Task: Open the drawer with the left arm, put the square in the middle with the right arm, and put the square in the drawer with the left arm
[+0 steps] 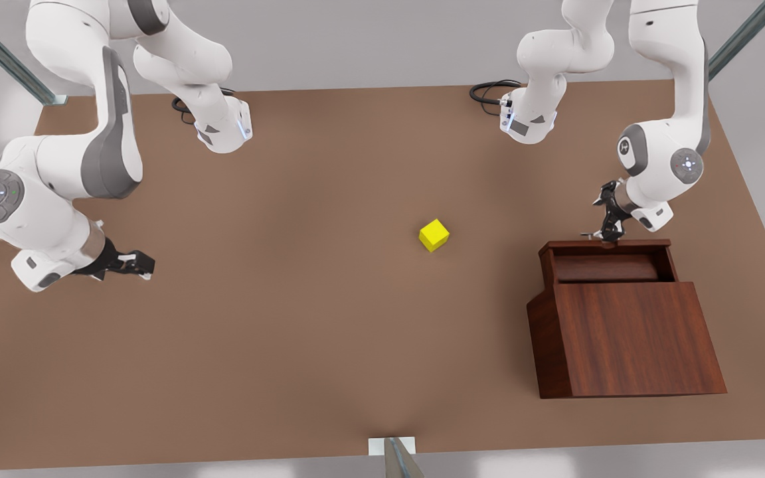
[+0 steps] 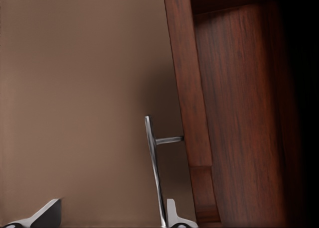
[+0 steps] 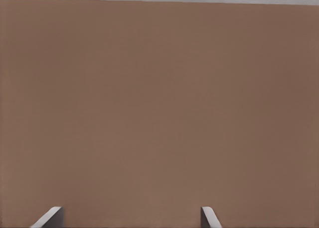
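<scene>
One plain brown tabletop (image 1: 289,332) carries everything here, and its bare central stretch, the middle (image 1: 329,265), lies between the two grippers. Two white Franka arms reach over it, one from each far corner of the front view.

One wooden cabinet (image 1: 628,338) stands on the front view's right, directly below the left gripper (image 1: 607,229). Its single drawer (image 1: 611,262) is pulled partly out toward that gripper, so a shallow open tray shows behind the front panel. The left gripper hangs at the drawer's front edge, just beside the one thin silver handle (image 2: 153,163). In the left wrist view the handle bar runs close along one fingertip (image 2: 175,217), while the other fingertip (image 2: 47,214) sits well apart from it, so the fingers are spread wide and clasp nothing; whether the near finger touches the bar cannot be told.

The right gripper (image 1: 138,264) is on the front view's left, high over bare table, well apart from the cabinet. In the right wrist view its two fingertips (image 3: 50,217) stand far from each other with only tabletop between them: it is wide open and empty, and this arm waits.

One yellow square (image 1: 434,235) rests on the tabletop, roughly in the middle. It lies between the two grippers, nearer the left gripper than the right, clear of both and outside the drawer.
</scene>
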Robot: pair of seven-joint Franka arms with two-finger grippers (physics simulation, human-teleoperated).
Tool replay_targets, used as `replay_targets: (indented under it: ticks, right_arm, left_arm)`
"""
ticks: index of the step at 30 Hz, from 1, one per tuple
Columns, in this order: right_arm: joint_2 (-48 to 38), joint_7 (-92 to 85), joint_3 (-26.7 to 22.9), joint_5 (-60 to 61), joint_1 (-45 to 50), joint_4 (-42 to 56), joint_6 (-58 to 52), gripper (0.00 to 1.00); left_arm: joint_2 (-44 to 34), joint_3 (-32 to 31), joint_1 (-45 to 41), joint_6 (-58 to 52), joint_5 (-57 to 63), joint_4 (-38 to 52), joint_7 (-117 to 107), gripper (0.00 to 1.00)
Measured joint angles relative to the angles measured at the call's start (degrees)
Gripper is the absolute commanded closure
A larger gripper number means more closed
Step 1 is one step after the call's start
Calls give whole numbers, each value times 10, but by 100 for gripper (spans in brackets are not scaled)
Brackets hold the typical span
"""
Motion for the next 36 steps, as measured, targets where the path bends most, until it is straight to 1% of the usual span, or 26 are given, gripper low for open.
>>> replay_targets:
  ticks: [2,4,5,7,8,9,10,11,12,13,14,15,16,17,18,19,20,22,26,28,31,33,36]
  right_arm:
    - [-5,0,-1,2,-3,-1,-4,0]
    - [-6,1,-1,2,-2,-1,-12,0]
    - [-6,1,-1,2,-3,-2,-13,0]
    - [-5,1,-2,3,-4,-1,-12,0]
    - [-4,1,-2,4,-5,-1,-10,0]
    - [-3,1,-2,4,-3,-2,-7,0]
    - [-3,1,-2,4,-3,-2,-7,0]
    - [-2,1,-2,4,-4,-2,-6,0]
    - [-1,1,-2,4,-3,-2,-5,0]
    - [-1,1,-2,4,-3,-2,-5,0]
    - [-1,1,-2,4,-3,-2,-5,0]
    - [-1,1,-2,4,-4,-2,-5,0]
    - [-1,1,-2,4,-3,-2,-5,0]
    - [-1,1,-2,4,-4,-2,-5,0]
    - [-3,0,-2,5,-6,-1,-9,0]
    - [-3,0,-2,5,-8,-1,-11,0]
    - [-3,0,-2,6,-6,-1,-10,0]
    - [-3,0,-2,7,-7,-1,-9,0]
    - [-3,0,-3,7,-9,-2,-10,0]
    - [-1,0,-3,7,-5,-2,-5,0]
    - [-1,0,-3,7,-6,-3,-7,0]
    - [-1,0,-3,7,-4,-3,-5,0]
    - [-3,0,-3,7,-7,-3,-12,0]
  left_arm:
    - [-10,-1,-2,-22,0,11,-8,0]
    - [-16,-17,4,-60,-2,50,-50,0]
    - [-10,-47,3,-100,-3,98,-108,0]
    - [12,-128,-7,-164,-6,203,-194,0]
    - [38,-178,-4,-169,-12,267,-197,0]
    - [75,-208,-20,-165,-17,322,-191,0]
    - [123,-225,-51,-166,-16,390,-158,0]
    - [166,-239,-104,-166,-6,432,-17,0]
    - [218,-244,-160,-168,5,481,174,0]
    - [254,-249,-165,-175,13,510,359,0]
    - [270,-270,-167,-200,20,510,537,0]
    - [290,-284,-166,-236,25,512,662,0]
    - [302,-288,-174,-237,27,503,688,0]
    - [298,-288,-182,-230,30,465,755,0]
    - [292,-287,-205,-183,30,414,782,0]
    - [283,-286,-222,-112,31,369,774,0]
    - [283,-283,-232,-58,32,343,774,0]
    - [294,-283,-232,-3,37,317,782,0]
    - [286,-272,-230,9,50,266,778,0]
    - [271,-264,-230,67,53,219,773,0]
    - [272,-263,-231,76,55,202,774,0]
    - [274,-263,-231,100,56,175,774,0]
    - [281,-262,-231,112,57,168,774,0]
